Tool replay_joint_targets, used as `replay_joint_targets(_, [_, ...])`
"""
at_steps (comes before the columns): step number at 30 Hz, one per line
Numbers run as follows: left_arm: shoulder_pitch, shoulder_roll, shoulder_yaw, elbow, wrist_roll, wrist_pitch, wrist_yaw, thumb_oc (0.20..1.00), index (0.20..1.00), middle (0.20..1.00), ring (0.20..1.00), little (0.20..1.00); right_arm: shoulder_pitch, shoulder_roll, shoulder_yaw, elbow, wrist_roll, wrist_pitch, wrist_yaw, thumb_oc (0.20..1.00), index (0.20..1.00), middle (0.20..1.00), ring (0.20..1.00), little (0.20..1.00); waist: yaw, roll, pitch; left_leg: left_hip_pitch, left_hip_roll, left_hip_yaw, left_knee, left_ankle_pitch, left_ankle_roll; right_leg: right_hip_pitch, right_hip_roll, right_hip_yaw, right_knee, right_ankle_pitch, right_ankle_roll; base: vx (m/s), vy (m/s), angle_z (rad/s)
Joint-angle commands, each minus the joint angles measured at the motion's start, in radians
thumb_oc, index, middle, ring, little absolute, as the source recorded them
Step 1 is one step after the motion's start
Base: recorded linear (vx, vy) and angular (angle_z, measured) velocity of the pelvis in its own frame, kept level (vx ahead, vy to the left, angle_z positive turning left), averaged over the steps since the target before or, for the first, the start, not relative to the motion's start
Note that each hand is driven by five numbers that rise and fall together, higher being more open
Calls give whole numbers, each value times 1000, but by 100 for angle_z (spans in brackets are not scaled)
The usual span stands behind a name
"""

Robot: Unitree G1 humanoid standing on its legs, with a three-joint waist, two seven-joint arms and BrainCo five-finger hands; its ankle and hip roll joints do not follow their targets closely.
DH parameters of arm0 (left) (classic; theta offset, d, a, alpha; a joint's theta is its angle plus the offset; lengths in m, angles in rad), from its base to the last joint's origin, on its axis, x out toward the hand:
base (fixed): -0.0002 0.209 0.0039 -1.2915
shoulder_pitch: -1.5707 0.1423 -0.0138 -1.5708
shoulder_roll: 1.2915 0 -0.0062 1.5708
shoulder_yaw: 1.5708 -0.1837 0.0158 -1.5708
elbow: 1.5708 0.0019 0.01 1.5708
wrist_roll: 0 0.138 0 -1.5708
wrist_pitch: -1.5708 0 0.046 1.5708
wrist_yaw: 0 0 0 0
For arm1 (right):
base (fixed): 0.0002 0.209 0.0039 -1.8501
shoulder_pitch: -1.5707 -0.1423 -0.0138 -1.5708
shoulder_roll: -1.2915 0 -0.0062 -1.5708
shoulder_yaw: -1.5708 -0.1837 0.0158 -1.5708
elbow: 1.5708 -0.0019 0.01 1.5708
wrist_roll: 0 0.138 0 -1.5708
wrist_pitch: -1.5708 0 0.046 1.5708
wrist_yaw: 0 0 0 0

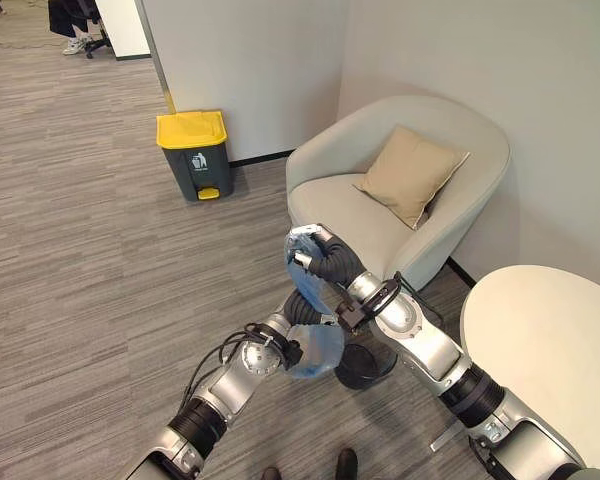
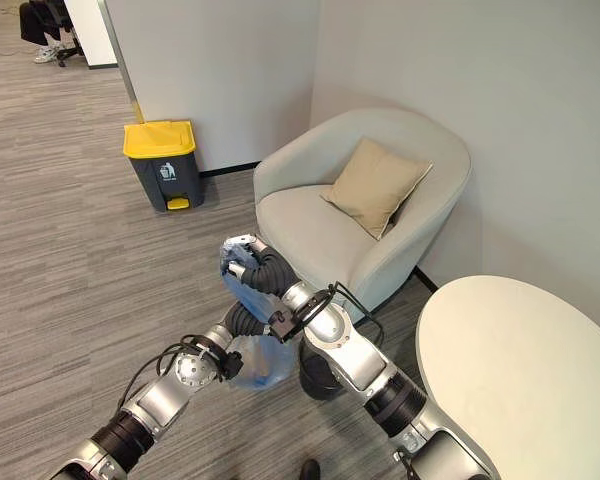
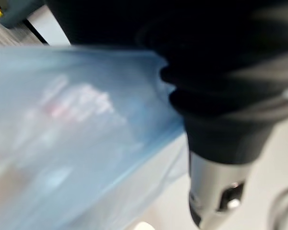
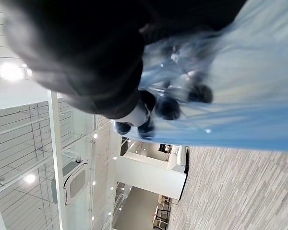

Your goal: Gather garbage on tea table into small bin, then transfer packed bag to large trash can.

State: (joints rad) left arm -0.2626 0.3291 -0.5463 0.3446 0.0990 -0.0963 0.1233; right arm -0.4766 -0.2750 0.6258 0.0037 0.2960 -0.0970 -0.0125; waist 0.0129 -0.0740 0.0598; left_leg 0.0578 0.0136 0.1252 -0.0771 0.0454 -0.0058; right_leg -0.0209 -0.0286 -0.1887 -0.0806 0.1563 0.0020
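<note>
Blue garbage bag [image 1: 315, 345] lifted clear of the small black bin [image 1: 365, 367].
Soft, light, slippery film: right hand [image 1: 306, 243] pinches its gathered neck; left hand [image 1: 302, 306] grip hidden, cannot tell.

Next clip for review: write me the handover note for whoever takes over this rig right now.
Right hand: raised, fingers curled into the top of the blue trash bag, which hangs from it.
Left hand: against the bag's lower part; its grip can't be judged.
Small black bin stands on the floor below the bag, beside the round tea table.
Done: bag lifted out of the bin.
Left: carry the bag to the yellow-lidded large trash can by the wall and drop it in.
</note>
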Motion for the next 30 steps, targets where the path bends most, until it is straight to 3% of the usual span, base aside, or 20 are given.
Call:
replay_joint_targets(1, [-25,-19,-15,42,51,-11,38,1000,1000,1000,1000,1000,-153,96,-29,-42,67,-74,-20,200,200,200,200,200,15,-28,-7,-21,-9,2,13,-81,-13,77,-66,22,93,-223,111,0,0,0])
replay_joint_targets(7, [-30,-39,-10,76,63,7,64,1000,1000,1000,1000,1000,-167,124,-7,-80,106,-78,-12,200,200,200,200,200,22,-31,-8,-24,-10,-2,14,-80,-13,76,-67,20,91,-222,110,0,0,0])
replay_joint_targets(8, [-37,-50,-17,78,50,5,64,200,200,200,200,200,-167,129,0,-87,113,-78,-7,200,200,200,200,200,22,-32,-8,-24,-11,-3,15,-80,-12,77,-67,19,92,-222,110,0,0,0])
replay_joint_targets(16, [-80,-64,5,-28,-60,-34,94,200,200,200,200,200,-116,113,21,-106,128,-78,20,200,200,200,200,200,11,-32,-6,-22,-12,-4,8,-77,-12,71,-71,16,96,-219,113,0,1,0])
replay_joint_targets(22, [-48,-28,81,-137,-125,-61,88,200,200,200,200,200,-33,26,1,-118,25,-63,59,200,200,200,200,200,4,-26,-7,-16,-12,-1,6,-77,-13,74,-72,15,96,-219,114,0,0,0])
replay_joint_targets(23, [-41,-23,90,-148,-129,-63,87,200,200,200,200,200,-23,12,-4,-126,2,-61,62,297,297,297,297,297,3,-26,-8,-15,-11,-1,6,-78,-13,75,-73,16,96,-220,114,0,0,0])
replay_joint_targets(24, [-16,-9,117,-179,-140,-70,83,200,200,200,200,200,-3,-35,-21,-152,-87,-61,62,956,956,956,956,956,2,-25,-9,-11,-11,-1,5,-78,-14,77,-73,16,96,-221,115,16,-38,1])
replay_joint_targets(25, [14,7,148,-203,-143,-74,82,200,200,200,200,200,15,-81,-44,-176,-178,-68,54,1000,1000,1000,1000,1000,1,-25,-9,-10,-10,0,4,-78,-15,77,-73,14,97,-222,115,15,-45,1])
replay_joint_targets(27, [61,26,193,-227,-156,-81,86,200,200,200,200,200,30,-159,-93,-217,-347,-80,11,1000,1000,1000,1000,1000,-1,-23,-11,-7,-8,0,4,-78,-16,80,-72,13,93,-222,116,15,-44,-1])
replay_joint_targets(30, [99,38,224,-242,-174,-85,90,200,200,200,200,200,55,-203,-127,-246,-423,-85,-14,1000,1000,1000,1000,1000,-4,-20,-14,-6,-6,1,4,-77,-17,83,-71,15,89,-221,117,13,-37,-1])
